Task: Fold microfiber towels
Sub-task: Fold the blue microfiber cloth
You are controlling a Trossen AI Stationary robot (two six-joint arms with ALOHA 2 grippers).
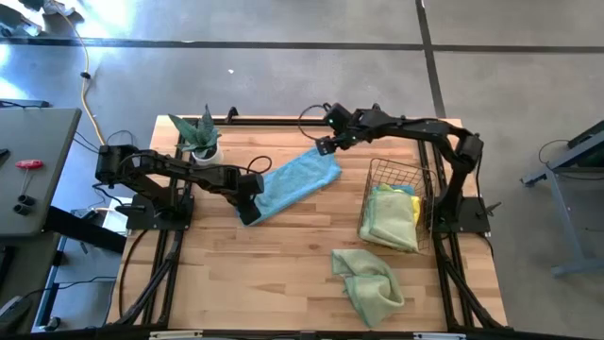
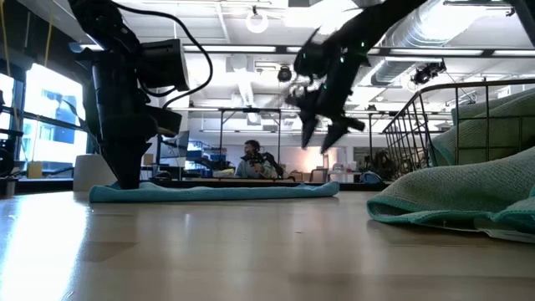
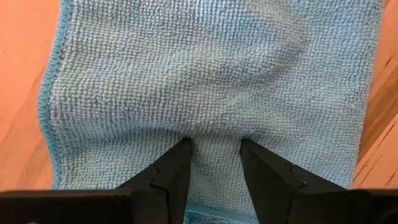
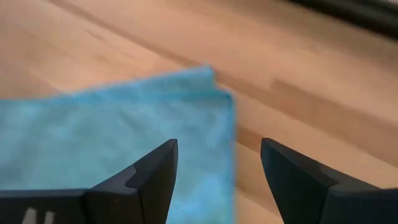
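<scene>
A light blue towel [image 1: 294, 184] lies folded in a long strip slanting across the table's middle, flat on the wood; it also shows in the low view [image 2: 217, 192]. My left gripper [image 1: 250, 206] points down onto the strip's near-left end [image 3: 211, 93], fingers apart. My right gripper [image 1: 324, 146] hangs open in the air above the strip's far-right end [image 4: 186, 99], clear of the cloth. A green towel [image 1: 368, 283] lies crumpled near the front right. My left gripper sets its two spread fingertips [image 3: 185, 149] down on the light blue towel's top face close to its near-left end edge [image 3: 205, 205], coming from above. The cloth dents slightly around the tips and stays flat on the table; nothing is pinched between the fingers.
A copper wire basket [image 1: 427, 194] at the right holds yellow and green towels [image 1: 392, 212]. A potted plant [image 1: 200, 137] stands at the far left beside my left arm. Bare wood lies at the front left and centre.
</scene>
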